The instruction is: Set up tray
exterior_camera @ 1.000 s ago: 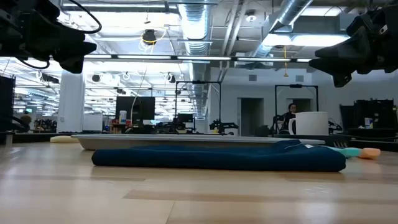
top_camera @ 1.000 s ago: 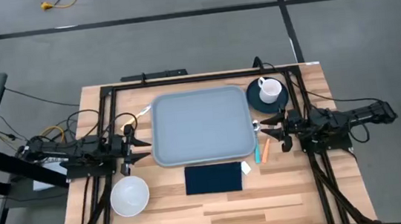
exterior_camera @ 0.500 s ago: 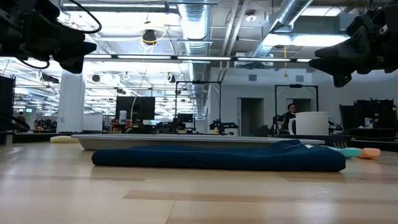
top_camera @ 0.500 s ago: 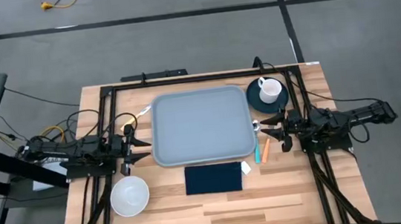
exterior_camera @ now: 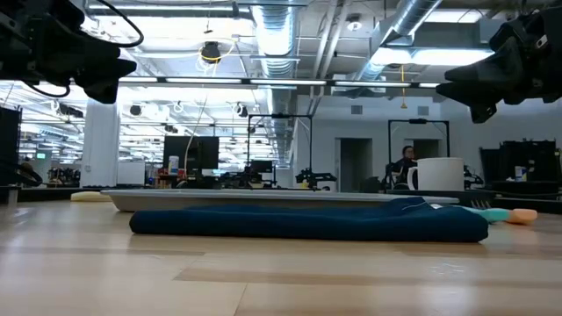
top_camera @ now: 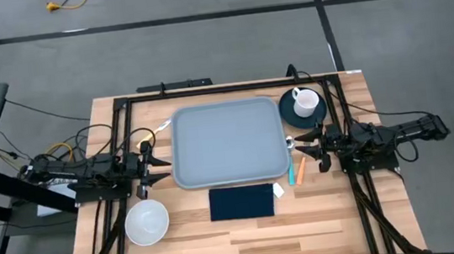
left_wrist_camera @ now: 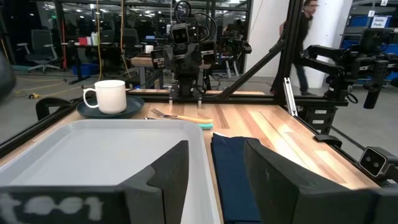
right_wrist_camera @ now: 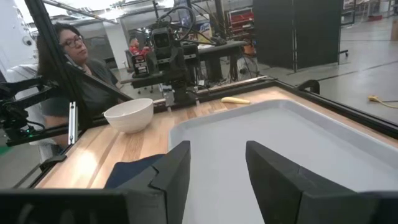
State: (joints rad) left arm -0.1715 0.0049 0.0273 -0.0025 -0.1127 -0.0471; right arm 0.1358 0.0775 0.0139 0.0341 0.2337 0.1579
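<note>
Wooden bench [top_camera: 247, 235] carries the tray [top_camera: 228, 141], lying flat in its middle toward the far edge. Left gripper [top_camera: 160, 163] waits just beside the tray's left rim, fingers spread. Right gripper [top_camera: 299, 146] waits by the right rim, fingers spread also. Both hold nothing.

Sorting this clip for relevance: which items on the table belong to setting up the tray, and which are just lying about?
Likely part of the job:
tray, nothing on it
bowl
mug on its saucer
folded cloth
cutlery with teal, orange and yellow handles

Just lying about:
cables beside the left arm

Left gripper and right gripper wait open, flanking the tray.
</note>
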